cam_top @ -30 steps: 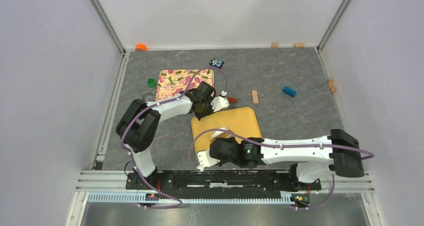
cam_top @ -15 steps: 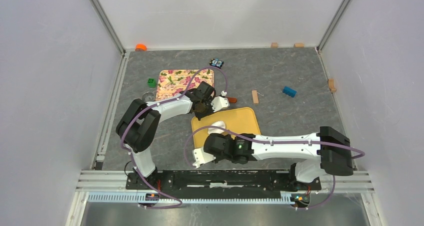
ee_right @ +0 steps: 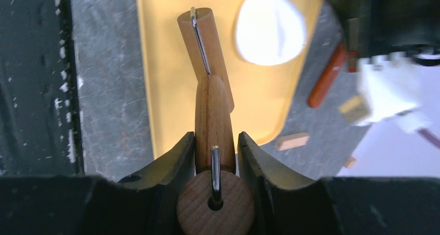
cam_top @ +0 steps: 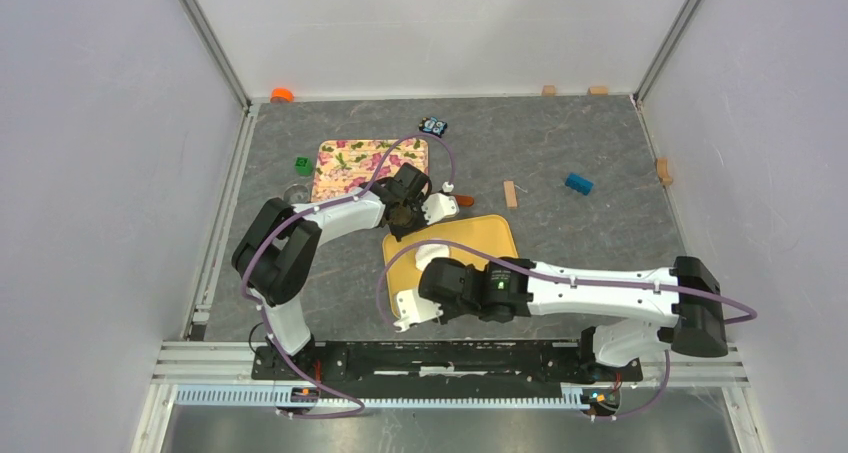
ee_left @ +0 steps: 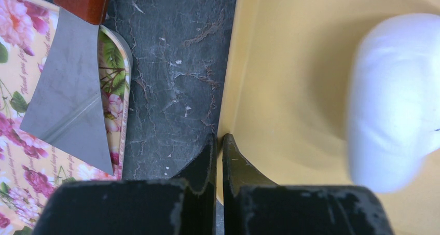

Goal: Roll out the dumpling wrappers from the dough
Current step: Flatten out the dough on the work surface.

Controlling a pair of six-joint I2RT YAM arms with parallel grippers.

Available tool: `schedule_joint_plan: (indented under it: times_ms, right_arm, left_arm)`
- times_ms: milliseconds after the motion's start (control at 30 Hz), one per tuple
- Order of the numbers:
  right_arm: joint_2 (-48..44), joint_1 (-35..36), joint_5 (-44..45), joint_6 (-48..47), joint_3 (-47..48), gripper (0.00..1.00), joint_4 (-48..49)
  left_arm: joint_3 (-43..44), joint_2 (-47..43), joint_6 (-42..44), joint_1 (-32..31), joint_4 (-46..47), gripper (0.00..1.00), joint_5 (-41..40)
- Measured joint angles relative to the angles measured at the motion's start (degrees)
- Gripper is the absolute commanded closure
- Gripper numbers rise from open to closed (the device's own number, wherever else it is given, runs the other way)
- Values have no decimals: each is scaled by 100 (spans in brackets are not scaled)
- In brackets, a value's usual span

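Observation:
A thick, rounded lump of white dough lies on the yellow board (ee_right: pixel 166 48); it also shows in the top view (cam_top: pixel 432 253) and, blurred, in the left wrist view (ee_left: pixel 394 95). No other dough shows. My right gripper (ee_right: pixel 215 137) is shut on the handle of a wooden roller (ee_right: pixel 207 64), which is held above the board just beside the dough, near side. In the top view the right gripper (cam_top: pixel 418 295) is over the board's near left part. My left gripper (ee_left: pixel 217 139) is shut, pinching the yellow board's far edge (ee_left: pixel 231 90); in the top view it (cam_top: pixel 412 221) is at the far left corner.
A floral board (cam_top: pixel 345 168) lies behind the yellow one, with a metal scraper (ee_left: pixel 67 90) on its corner. A clear cup (cam_top: pixel 297 191) and green cube (cam_top: pixel 302 163) stand to its left. A wooden block (cam_top: pixel 510 193) and blue block (cam_top: pixel 578 183) lie to the right.
My right arm has shifted with the roller, first left, then slightly back right. The white dough, partly covered a second ago, now shows on the board. The left arm has not moved.

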Motion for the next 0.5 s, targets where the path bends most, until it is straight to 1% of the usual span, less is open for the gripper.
schedule_joint_plan:
  times_ms: [133,233,367,500]
  right_arm:
    - [2,-2,273,-225,708,100,-68]
    - [7,-11,522,-514,1207,100,157]
    - [155,-94,673,-855,1353,100,496]
    - [691,-234,754,-1110,1217,100,660]
  left_arm:
    - [0,0,0,0,0,98,0]
    - [0,0,0,0,0,98,-2]
    - [0,0,0,0,0,98,-2]
    - [0,0,0,0,0,98,-2]
